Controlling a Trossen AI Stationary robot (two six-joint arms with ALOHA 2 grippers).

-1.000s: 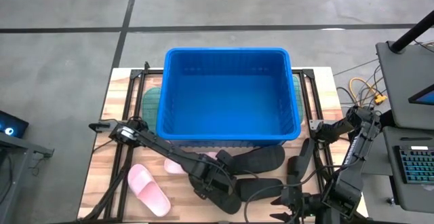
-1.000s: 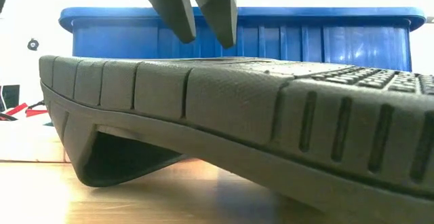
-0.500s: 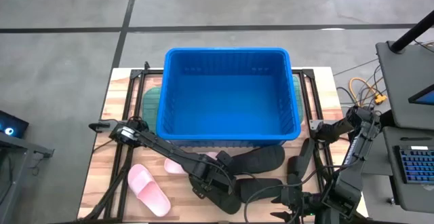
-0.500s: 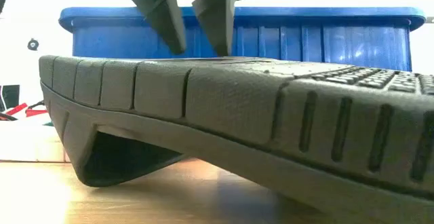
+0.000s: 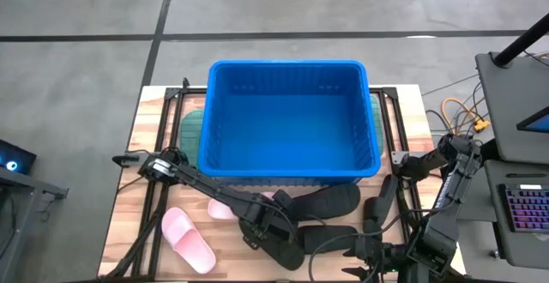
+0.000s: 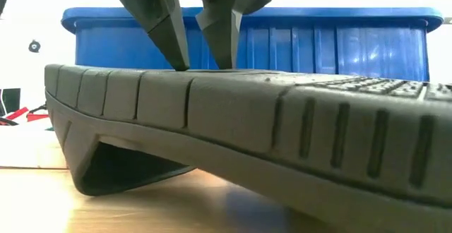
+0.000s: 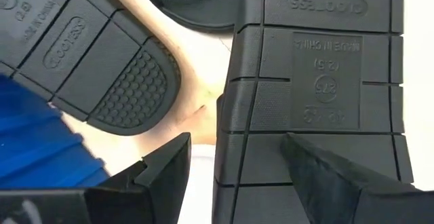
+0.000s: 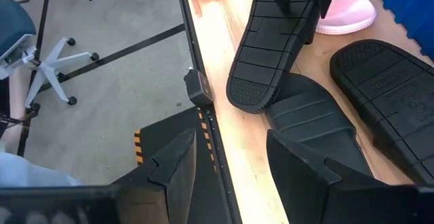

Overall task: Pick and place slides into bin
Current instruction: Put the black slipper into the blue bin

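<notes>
Across the wooden bench (image 5: 146,210), my left pincer (image 6: 200,63) has sunk onto the upturned black foam slide (image 6: 282,141), fingers spread astride it, not yet clamped. My right pincer (image 8: 230,159) waits open at the bench edge; the big blue ribbed bin (image 5: 287,167) holds nothing yet.

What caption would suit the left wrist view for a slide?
Open left gripper straddling the edge of an upturned black slide, a second black slide beside it.

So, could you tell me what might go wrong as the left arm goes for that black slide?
The left pincer straddles only an edge of the upside-down black slide, so the grip may slip. That slide overlaps another black slide, which could be dragged along. The bin wall stands close, so a lifted slide might catch its rim.
</notes>
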